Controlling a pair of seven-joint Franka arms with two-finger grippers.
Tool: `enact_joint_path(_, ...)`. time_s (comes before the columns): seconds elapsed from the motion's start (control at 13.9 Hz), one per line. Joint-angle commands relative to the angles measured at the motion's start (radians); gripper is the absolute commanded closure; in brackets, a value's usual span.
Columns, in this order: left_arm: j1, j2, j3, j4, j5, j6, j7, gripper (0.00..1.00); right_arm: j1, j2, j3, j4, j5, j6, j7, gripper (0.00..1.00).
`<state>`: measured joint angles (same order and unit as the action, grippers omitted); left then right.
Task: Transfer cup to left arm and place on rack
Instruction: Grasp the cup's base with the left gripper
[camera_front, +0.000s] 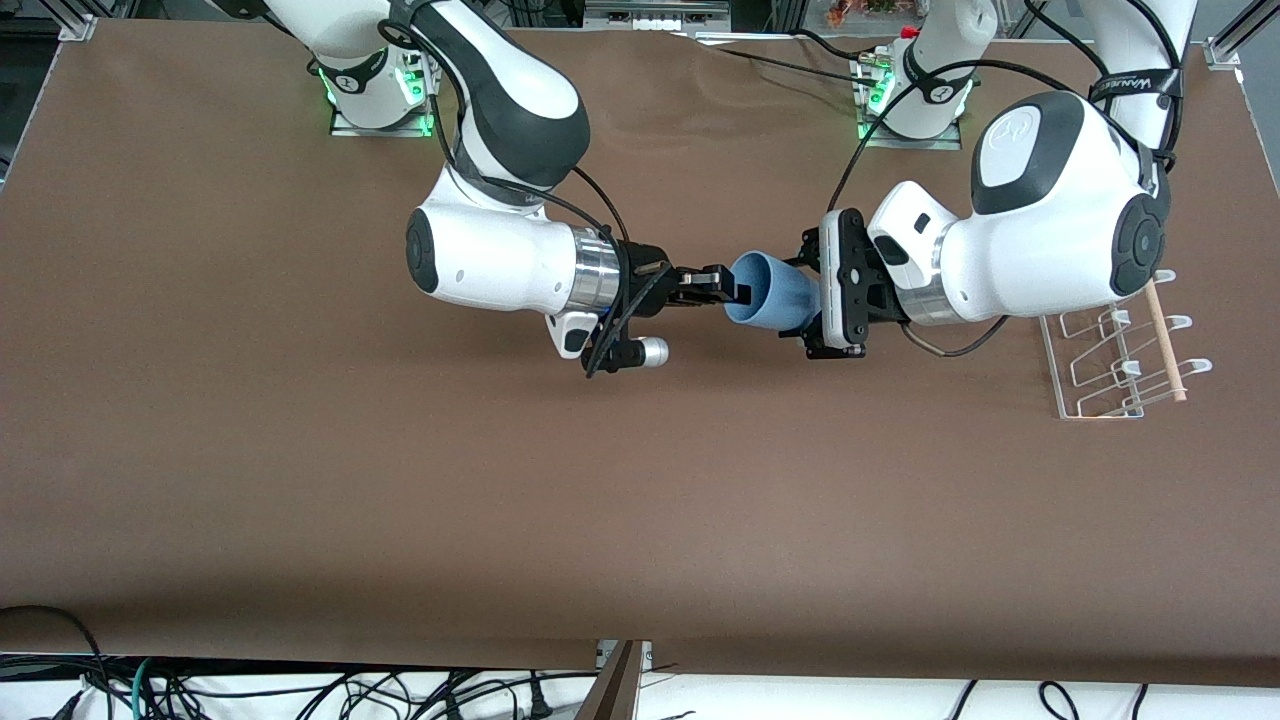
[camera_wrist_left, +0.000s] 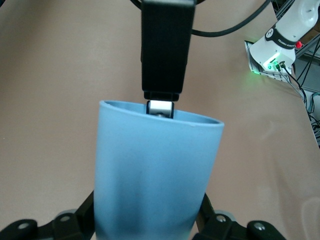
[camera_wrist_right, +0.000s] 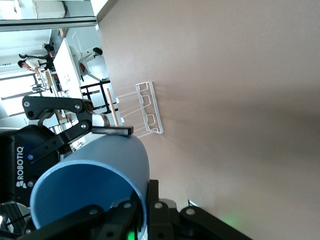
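The light-blue cup (camera_front: 770, 292) lies on its side in the air over the middle of the table, held by my right gripper. My right gripper (camera_front: 735, 292) is shut on the cup's rim, one finger inside the mouth and one outside; in the right wrist view the gripper (camera_wrist_right: 150, 200) pinches the cup (camera_wrist_right: 95, 180) by its wall. My left gripper (camera_front: 805, 297) is open round the cup's base end, its fingers on both sides of the cup (camera_wrist_left: 157, 170) in the left wrist view. The white wire rack (camera_front: 1110, 360) stands at the left arm's end of the table.
The rack's wooden dowel (camera_front: 1165, 340) runs along its side nearest the table's end; the rack also shows in the right wrist view (camera_wrist_right: 145, 112). The left arm's elbow hangs over the rack's edge nearest the bases. Brown cloth (camera_front: 400, 480) covers the table.
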<state>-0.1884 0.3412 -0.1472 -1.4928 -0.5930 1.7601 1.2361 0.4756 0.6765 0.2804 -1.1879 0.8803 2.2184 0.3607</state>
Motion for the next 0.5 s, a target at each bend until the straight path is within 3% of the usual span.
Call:
enact_joint_path(0.0,-0.002,-0.004,-0.002,-0.009,-0.027,0.004,0.017,0.90,-0.002,0.022,0.011,0.041,0.016,0.007,0.009,1.00)
enact_joint_path(0.22,0.000,-0.005,0.000,-0.007,-0.027,-0.001,0.017,0.91,-0.006,0.022,0.011,0.041,0.017,0.006,0.009,1.00)
enact_joint_path(0.29,0.000,-0.005,0.000,-0.006,-0.027,-0.001,0.017,0.91,-0.009,0.022,0.011,0.041,0.016,0.006,0.000,0.18)
enact_joint_path(0.36,0.001,-0.005,0.000,-0.007,-0.027,-0.001,0.017,0.91,-0.012,0.022,0.011,0.041,0.016,0.006,0.001,0.00)
enact_joint_path(0.43,0.001,-0.005,0.000,-0.006,-0.027,-0.001,0.017,0.91,-0.015,0.020,0.011,0.041,0.016,0.003,0.003,0.00)
